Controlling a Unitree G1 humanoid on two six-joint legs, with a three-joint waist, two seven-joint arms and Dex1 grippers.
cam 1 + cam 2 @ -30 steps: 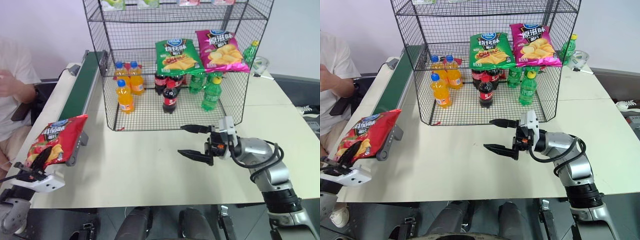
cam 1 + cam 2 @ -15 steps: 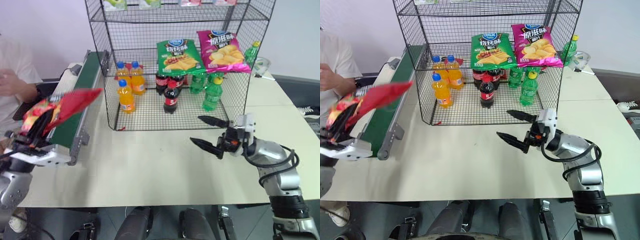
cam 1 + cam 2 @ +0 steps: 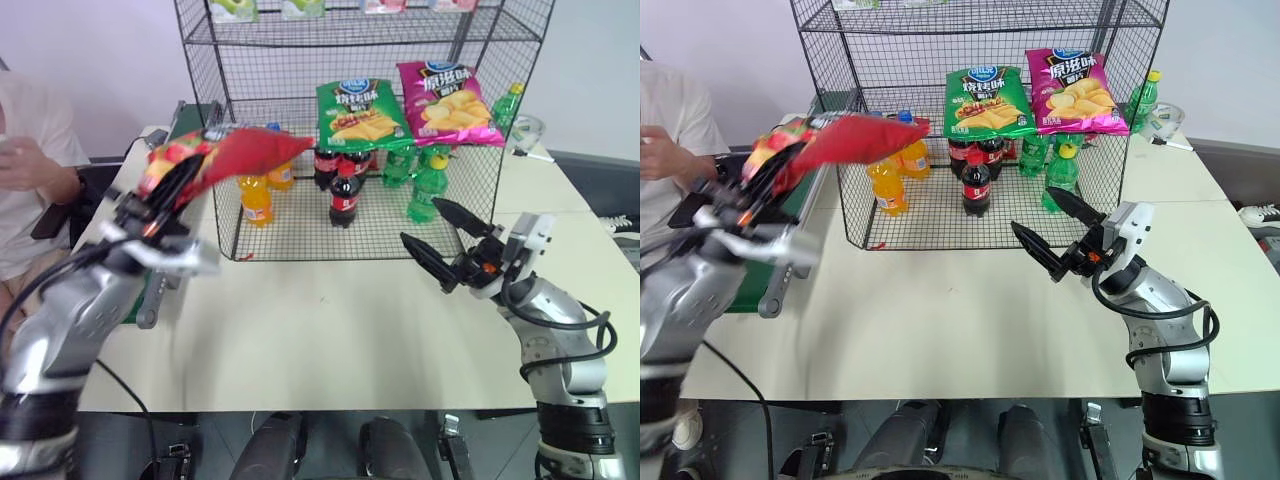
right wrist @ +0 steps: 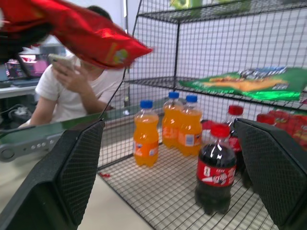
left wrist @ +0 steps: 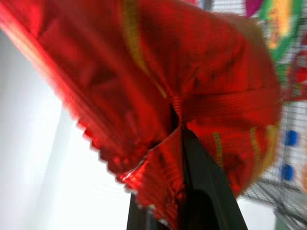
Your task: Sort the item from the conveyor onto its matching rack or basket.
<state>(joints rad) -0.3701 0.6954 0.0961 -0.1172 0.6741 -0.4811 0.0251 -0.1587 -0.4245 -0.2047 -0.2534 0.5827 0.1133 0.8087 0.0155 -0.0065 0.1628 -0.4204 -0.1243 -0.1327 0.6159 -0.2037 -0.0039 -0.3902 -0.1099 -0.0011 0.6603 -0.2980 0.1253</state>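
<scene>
Now, quick labels:
Left gripper (image 3: 165, 190): clamped on one end of the red chip bag (image 3: 235, 155), holding it up in the air.
Red chip bag: off the conveyor (image 3: 758, 262), hanging level above the desk's left side, its free end just at the front-left corner of the black wire rack (image 3: 470, 215); not yet inside.
Right gripper (image 3: 447, 243): fingers spread wide, grasping nothing, over the desk just off the rack's front-right corner.
Rack contents: green chip bag (image 3: 357, 112) and pink chip bag (image 3: 445, 103) side by side on the middle tier; orange bottles (image 4: 145, 139), cola bottles (image 4: 215, 167) and green bottles (image 3: 425, 188) on the bottom tier.
Person (image 3: 30, 150): seated beyond the desk's left edge, behind the conveyor.
Done: pick-up from the conveyor looks finished.
Left: carry the bag in through the open front, set it on the chip tier (likely beside the green one), release.
Progress: roughly halfway, by my read.
</scene>
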